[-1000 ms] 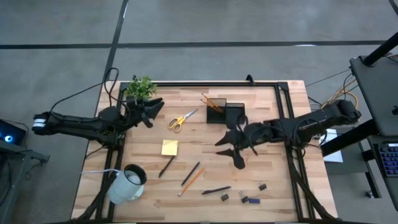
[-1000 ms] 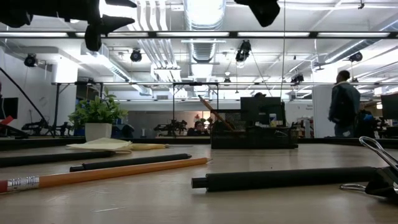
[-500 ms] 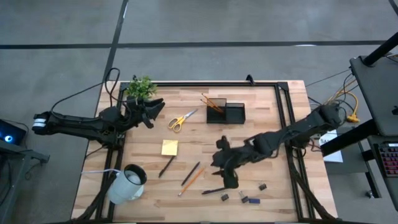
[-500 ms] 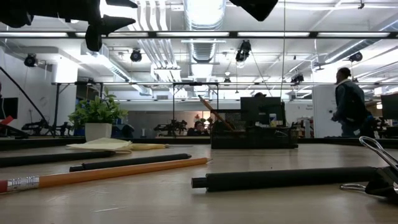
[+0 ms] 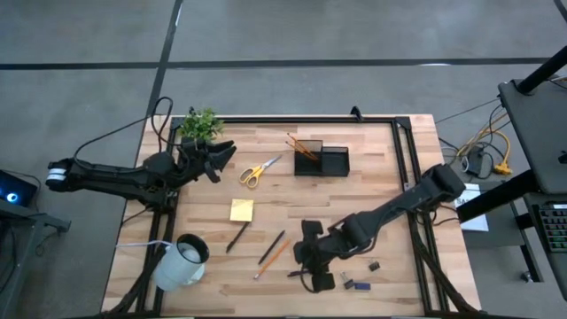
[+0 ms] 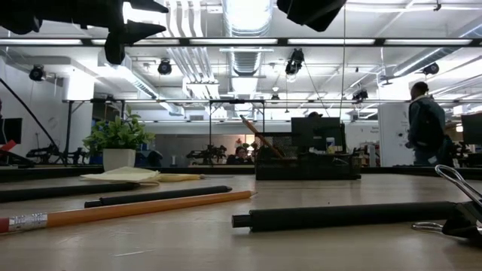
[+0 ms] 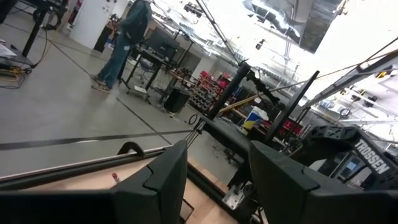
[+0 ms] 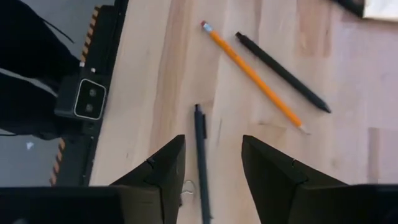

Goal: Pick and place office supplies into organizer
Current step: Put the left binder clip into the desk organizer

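Observation:
My right gripper point(image 5: 312, 262) hangs open over a dark pen point(image 8: 200, 155) near the table's front edge. Its fingers point steeply down and stand apart on either side of the pen's line, well above it. An orange pencil point(image 8: 252, 78) and another dark pen point(image 8: 283, 71) lie flat just to the left. The black organizer point(image 5: 321, 159) stands at the far middle with orange pencils point(image 5: 301, 146) leaning in it. Yellow-handled scissors point(image 5: 260, 170) and a yellow sticky-note pad point(image 5: 241, 210) lie left of it. My left gripper point(image 5: 221, 155) waits open by the far left edge.
A green plant point(image 5: 200, 124) stands at the far left corner. A white mug point(image 5: 182, 261) lies near the front left. Small dark clips and eraser bits point(image 5: 354, 283) are scattered near the front edge, right of the pen. A person walks in the room beyond.
My right gripper has swung from beside the organizer toward the table's near edge and a little leftward. It has sunk and tipped more steeply downward, and now hangs over the dark pen. No object has moved.

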`<state>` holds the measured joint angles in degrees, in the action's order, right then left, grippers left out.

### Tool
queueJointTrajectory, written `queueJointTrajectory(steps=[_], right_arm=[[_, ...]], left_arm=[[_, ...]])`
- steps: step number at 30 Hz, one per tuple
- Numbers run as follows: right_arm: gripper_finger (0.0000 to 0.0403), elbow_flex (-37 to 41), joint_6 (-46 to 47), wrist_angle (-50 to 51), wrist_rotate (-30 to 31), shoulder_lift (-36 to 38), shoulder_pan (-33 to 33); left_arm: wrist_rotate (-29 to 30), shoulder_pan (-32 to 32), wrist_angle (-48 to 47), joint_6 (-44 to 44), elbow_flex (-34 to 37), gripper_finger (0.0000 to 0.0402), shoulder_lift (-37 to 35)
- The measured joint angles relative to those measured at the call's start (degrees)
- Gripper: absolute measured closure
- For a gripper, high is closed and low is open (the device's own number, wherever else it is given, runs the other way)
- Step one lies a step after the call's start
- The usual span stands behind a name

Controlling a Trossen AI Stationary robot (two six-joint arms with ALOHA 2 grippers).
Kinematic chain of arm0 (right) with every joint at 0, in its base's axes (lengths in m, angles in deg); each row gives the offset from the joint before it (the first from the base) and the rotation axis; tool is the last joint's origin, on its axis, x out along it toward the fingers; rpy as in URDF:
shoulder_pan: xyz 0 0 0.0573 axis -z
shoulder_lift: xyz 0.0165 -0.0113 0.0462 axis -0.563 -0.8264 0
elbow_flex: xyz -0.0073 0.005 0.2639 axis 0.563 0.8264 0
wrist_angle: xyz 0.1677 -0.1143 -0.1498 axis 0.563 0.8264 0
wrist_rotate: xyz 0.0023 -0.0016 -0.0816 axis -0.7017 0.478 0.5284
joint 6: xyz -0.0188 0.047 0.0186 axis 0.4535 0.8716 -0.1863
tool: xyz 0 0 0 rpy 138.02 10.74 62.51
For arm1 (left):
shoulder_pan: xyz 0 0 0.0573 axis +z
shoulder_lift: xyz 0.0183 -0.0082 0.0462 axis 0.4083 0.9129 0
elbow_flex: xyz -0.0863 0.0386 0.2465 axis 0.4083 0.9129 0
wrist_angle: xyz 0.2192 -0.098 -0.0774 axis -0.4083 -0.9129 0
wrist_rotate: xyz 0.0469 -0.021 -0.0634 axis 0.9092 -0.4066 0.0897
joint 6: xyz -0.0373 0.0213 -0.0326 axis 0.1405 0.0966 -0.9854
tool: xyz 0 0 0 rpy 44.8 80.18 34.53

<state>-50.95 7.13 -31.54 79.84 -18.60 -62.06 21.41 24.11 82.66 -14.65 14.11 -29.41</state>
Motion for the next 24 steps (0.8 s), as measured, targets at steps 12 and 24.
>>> queueJointTrajectory(steps=[12, 24], right_arm=[[0.0264, 0.4, 0.5, 0.1, -2.7, -0.1, -2.4], [0.027, 2.5, 0.9, 0.7, -10.2, -0.1, -3.7]], left_arm=[[0.1, 0.0, 0.2, 0.0, 0.0, 0.0244, 0.7], [-0.1, 0.0, 0.0, 0.0, 0.0, 0.0244, 0.8]])
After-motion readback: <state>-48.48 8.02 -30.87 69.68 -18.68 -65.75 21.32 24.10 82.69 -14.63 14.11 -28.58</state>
